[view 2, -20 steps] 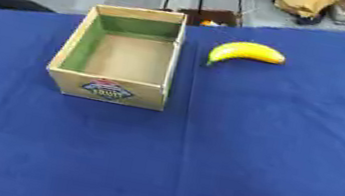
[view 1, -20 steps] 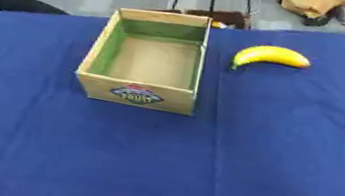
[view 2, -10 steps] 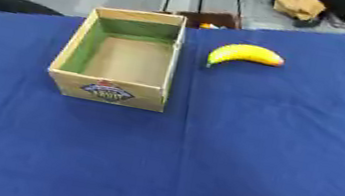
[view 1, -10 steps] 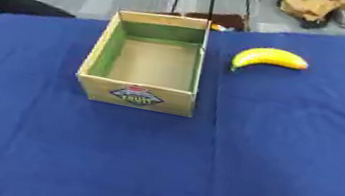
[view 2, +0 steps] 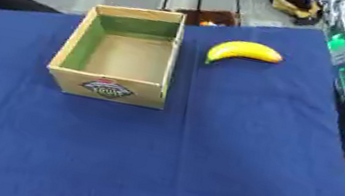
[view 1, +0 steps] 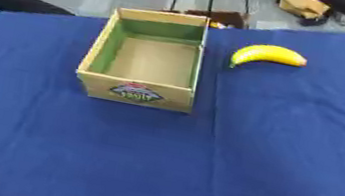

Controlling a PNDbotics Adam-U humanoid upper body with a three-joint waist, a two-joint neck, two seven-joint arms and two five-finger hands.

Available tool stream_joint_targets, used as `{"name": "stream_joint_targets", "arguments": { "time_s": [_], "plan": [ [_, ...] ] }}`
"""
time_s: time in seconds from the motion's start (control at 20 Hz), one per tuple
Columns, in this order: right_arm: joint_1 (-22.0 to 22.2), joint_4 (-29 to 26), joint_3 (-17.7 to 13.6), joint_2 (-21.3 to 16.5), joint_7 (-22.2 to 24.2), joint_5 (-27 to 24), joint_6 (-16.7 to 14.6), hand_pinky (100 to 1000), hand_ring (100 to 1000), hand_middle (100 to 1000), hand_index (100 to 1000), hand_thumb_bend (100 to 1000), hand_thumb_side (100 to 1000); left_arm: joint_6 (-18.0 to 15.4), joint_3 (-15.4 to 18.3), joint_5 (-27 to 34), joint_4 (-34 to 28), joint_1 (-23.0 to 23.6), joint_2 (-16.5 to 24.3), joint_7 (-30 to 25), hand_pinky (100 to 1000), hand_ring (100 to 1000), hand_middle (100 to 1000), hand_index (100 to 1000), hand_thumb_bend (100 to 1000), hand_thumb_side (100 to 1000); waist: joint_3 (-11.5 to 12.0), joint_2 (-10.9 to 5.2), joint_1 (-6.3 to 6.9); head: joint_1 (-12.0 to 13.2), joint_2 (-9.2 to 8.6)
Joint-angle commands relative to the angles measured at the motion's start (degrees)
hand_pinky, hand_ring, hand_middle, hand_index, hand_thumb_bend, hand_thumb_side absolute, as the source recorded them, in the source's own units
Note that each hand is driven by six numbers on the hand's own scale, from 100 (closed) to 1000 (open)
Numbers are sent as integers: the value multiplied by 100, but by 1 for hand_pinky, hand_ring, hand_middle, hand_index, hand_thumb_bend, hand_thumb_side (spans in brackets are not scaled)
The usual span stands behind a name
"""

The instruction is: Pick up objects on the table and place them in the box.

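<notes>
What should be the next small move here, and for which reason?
Probably bring the right hand over the banana to grasp it. The banana lies on the blue table to the right of the box, near its far corner and apart from it. The box looks empty, and neither hand is clearly in view, so nothing is held yet.

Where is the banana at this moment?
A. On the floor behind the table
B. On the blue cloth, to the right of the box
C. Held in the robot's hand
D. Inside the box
B: the banana lies on the blue cloth right of the box, whose inside holds nothing.
</notes>
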Motion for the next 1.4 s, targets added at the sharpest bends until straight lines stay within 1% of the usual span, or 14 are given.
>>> {"name": "stream_joint_targets", "arguments": {
  "time_s": [0.05,0.25,0.3,0.35,0.5,0.8,1.05,1.3,1.4],
  "plan": [
    [-212,407,-18,-38,283,104,-14,814,921,919,950,195,1000,0,-8,21,-115,-18,103,-35,327,754,765,720,100,867,13,-113,-11,-26,44],
    [-282,882,-79,-50,607,66,5,819,937,928,955,205,1000,1,-10,24,-115,-17,97,-44,326,755,766,720,100,867,6,-104,-4,-13,12],
    [-288,977,-106,-52,645,42,30,820,942,931,957,203,1000,2,-10,25,-115,-17,96,-46,326,755,766,720,100,867,4,-102,-3,-8,2],
    [-292,1060,-129,-54,667,10,53,821,948,935,960,227,1000,4,-9,25,-115,-16,95,-48,325,755,766,720,100,867,3,-101,-1,-5,-5],
    [-294,1313,-192,-77,698,-104,138,824,959,940,964,247,1000,7,-8,25,-115,-11,96,-50,325,755,766,720,100,867,1,-103,2,1,-27],
    [-321,1745,-270,-71,664,-248,311,823,972,947,967,272,1000,10,-11,28,-115,-6,100,-58,325,755,766,720,100,867,-2,-113,5,13,-74],
    [-372,2030,-314,-33,565,-355,377,820,980,945,967,290,1000,14,-16,32,-115,-3,96,-63,323,756,767,720,100,866,0,-107,10,12,-97],
    [-446,2269,-357,41,379,-495,369,819,993,947,969,346,987,16,-22,37,-115,-3,91,-71,323,757,768,720,100,867,5,-100,14,8,-97],
    [-498,2442,-375,111,318,-553,329,825,1000,958,973,408,945,18,-27,41,-115,0,91,-76,322,757,768,720,100,867,9,-104,17,-2,-93]
  ]
}}
